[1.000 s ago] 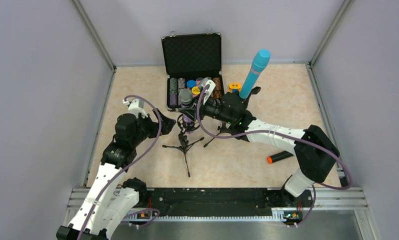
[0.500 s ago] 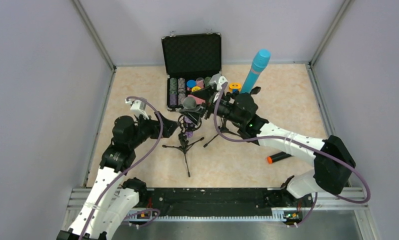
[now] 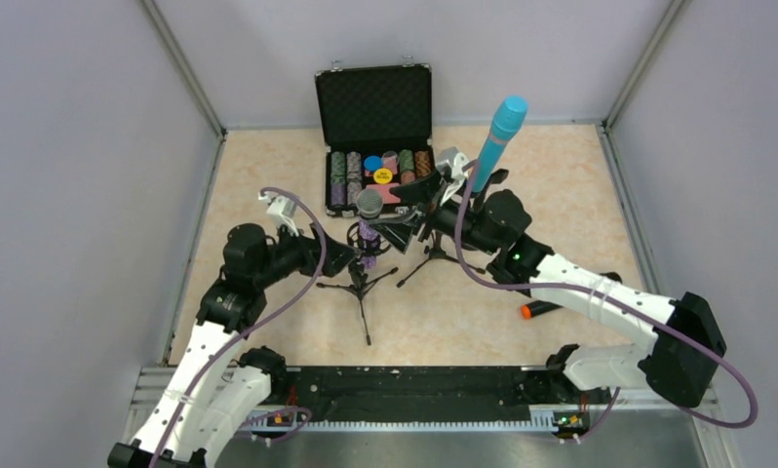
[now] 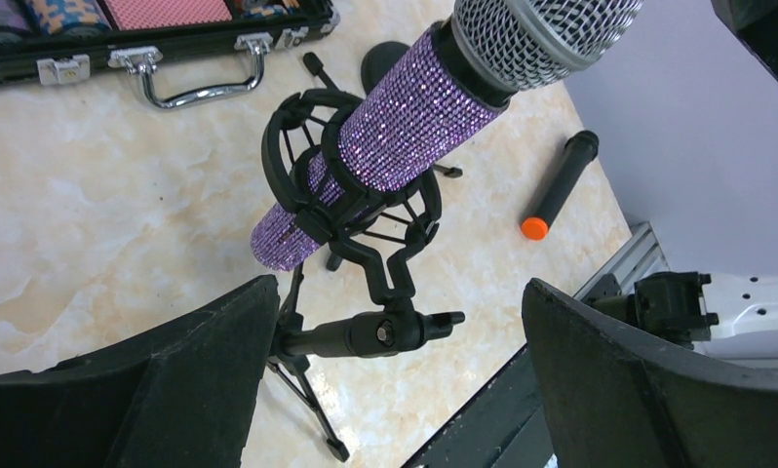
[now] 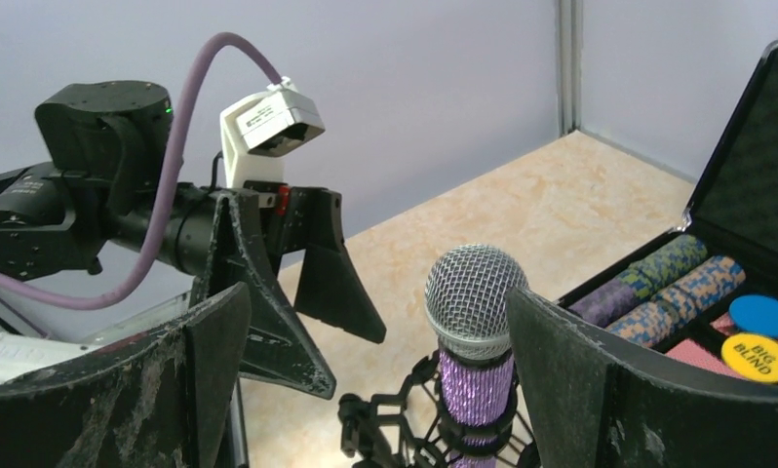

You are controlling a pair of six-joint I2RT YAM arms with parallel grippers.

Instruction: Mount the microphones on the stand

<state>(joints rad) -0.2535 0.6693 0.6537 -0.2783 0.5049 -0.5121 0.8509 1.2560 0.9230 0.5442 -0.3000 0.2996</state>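
The glittery purple microphone [image 3: 369, 222] with its grey mesh head stands upright in the shock mount [image 4: 351, 195] of the near tripod stand [image 3: 361, 283]. My right gripper [image 3: 402, 214] is open just right of it, with the purple microphone [image 5: 473, 322] near its right finger and touching neither. My left gripper [image 3: 342, 256] is open just left of the stand. Its fingers [image 4: 200, 370] flank the stand's joint without touching it. The cyan microphone [image 3: 497, 136] sits tilted in the far stand [image 3: 434, 255]. The black microphone with an orange end [image 3: 546, 307] lies on the table at the right.
An open black case [image 3: 373, 107] of poker chips sits at the back, just behind both stands. Grey walls close in the table on three sides. A metal rail [image 3: 424, 385] runs along the near edge.
My right gripper has opened, let go of the purple microphone and drawn back to the right. The microphone stays in the mount. My left gripper has edged a little closer to the stand.
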